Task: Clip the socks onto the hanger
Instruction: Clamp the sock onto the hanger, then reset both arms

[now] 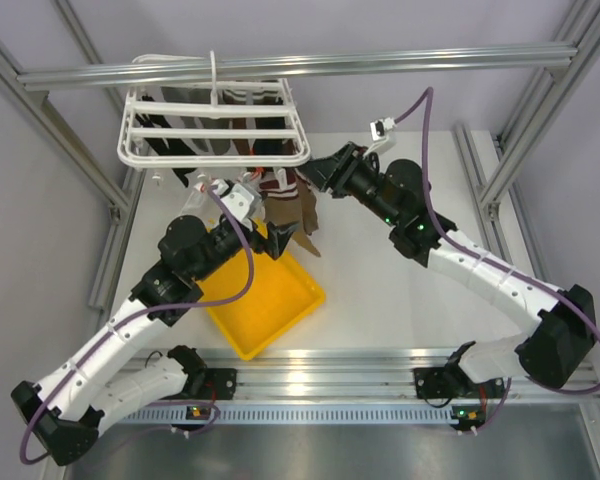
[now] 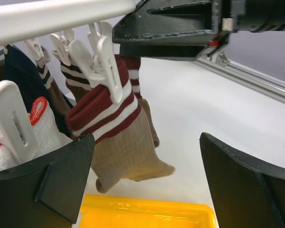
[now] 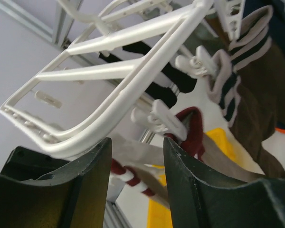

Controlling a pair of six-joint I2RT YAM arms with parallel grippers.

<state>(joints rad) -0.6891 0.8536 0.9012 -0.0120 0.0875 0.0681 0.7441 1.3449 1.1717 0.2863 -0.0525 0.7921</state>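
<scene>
The white hanger (image 1: pixel 215 125) hangs from the top rail with several socks clipped under it. In the left wrist view a tan sock (image 2: pixel 126 145) with a maroon-and-white striped cuff dangles from a white clip (image 2: pixel 107 66). My left gripper (image 2: pixel 146 142) is wide open just in front of and below it, and holds nothing. My right gripper (image 3: pixel 137 142) is open at the hanger's right edge (image 3: pixel 147 71), close beside a clip (image 3: pixel 166 118) that pinches the maroon cuff (image 3: pixel 192 128). Its fingers grip nothing. From above, both grippers (image 1: pixel 276 228) (image 1: pixel 318 172) meet at that sock (image 1: pixel 298 212).
A yellow tray (image 1: pixel 265 300) lies on the table below the left gripper, also seen in the left wrist view (image 2: pixel 147 211). Dark, striped and white-orange socks (image 2: pixel 38 114) hang to the left. Aluminium frame posts (image 1: pixel 75 150) flank the hanger.
</scene>
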